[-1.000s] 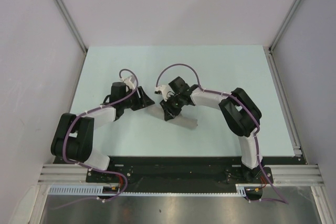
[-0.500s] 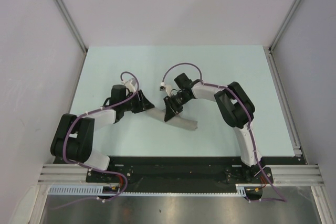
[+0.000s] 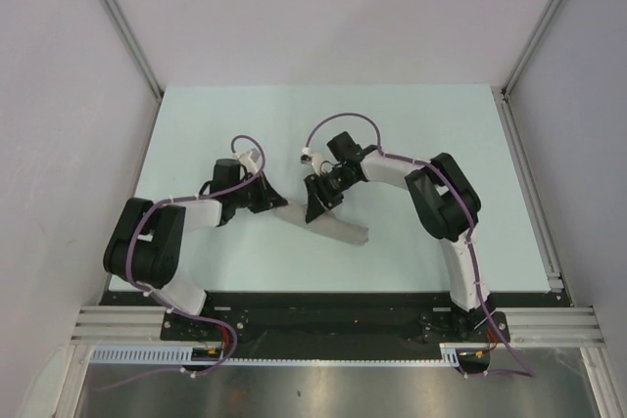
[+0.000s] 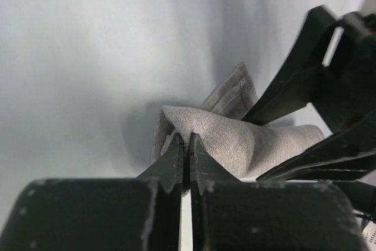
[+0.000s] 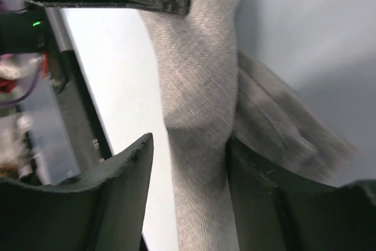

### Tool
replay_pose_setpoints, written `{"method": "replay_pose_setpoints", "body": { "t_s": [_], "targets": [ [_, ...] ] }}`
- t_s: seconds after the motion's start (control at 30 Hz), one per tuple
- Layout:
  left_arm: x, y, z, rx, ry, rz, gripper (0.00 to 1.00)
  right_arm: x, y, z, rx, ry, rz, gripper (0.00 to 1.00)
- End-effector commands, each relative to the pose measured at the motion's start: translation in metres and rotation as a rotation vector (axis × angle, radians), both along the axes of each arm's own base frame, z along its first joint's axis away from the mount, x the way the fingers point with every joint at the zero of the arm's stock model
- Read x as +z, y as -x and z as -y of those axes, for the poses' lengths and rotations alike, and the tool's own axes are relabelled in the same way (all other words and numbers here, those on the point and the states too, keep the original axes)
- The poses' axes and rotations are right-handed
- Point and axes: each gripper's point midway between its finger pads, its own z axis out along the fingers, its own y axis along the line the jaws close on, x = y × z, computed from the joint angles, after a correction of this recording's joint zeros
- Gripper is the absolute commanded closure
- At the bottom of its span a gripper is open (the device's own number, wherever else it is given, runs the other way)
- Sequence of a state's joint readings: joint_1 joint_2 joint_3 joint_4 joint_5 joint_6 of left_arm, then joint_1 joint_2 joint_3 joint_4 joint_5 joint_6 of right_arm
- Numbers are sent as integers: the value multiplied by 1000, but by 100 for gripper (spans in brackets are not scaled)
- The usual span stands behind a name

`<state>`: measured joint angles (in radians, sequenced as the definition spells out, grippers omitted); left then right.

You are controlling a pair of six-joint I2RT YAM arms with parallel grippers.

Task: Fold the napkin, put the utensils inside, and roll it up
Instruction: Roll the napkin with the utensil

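Rolling stage, by my reading. The napkin (image 3: 333, 229) is lying as a tight grey tube on the table (image 3: 441, 124), running between both sets of jaws.

Left gripper (image 4: 183, 145) is pressing its jaws together, seemingly nipping a fold of cloth right at the tips.

Right gripper (image 5: 189, 143) is standing spread, with the roll passing between its jaws and bare table showing on one side.

I am not seeing the utensil. It is likely wrapped inside, but I cannot confirm.

Next move, I am judging, calls for the spread jaws steadying the roll while the pinched end gets tucked without pulling loose.
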<state>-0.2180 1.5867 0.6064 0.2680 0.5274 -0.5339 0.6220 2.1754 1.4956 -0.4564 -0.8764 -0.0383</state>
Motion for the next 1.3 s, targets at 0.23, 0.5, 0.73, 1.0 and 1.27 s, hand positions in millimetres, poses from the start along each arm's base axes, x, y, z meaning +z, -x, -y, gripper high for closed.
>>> {"method": "replay_pose_setpoints", "body": {
  "t_s": [0.23, 0.5, 0.73, 1.0, 1.27],
  "targets": [
    [2, -25, 6, 26, 7, -11, 100, 70, -34, 10, -187, 182, 699, 34],
    [1, -36, 8, 38, 10, -19, 100, 48, -2, -8, -75, 259, 855, 32],
    [0, -43, 11, 40, 21, -30, 100, 21, -5, -11, -51, 304, 845, 36],
    [2, -50, 14, 33, 30, -31, 100, 1, -19, 4, -58, 402, 892, 36],
    [8, -58, 18, 22, 40, -21, 96, -17, -25, 11, -61, 430, 853, 36]
  ]
}}
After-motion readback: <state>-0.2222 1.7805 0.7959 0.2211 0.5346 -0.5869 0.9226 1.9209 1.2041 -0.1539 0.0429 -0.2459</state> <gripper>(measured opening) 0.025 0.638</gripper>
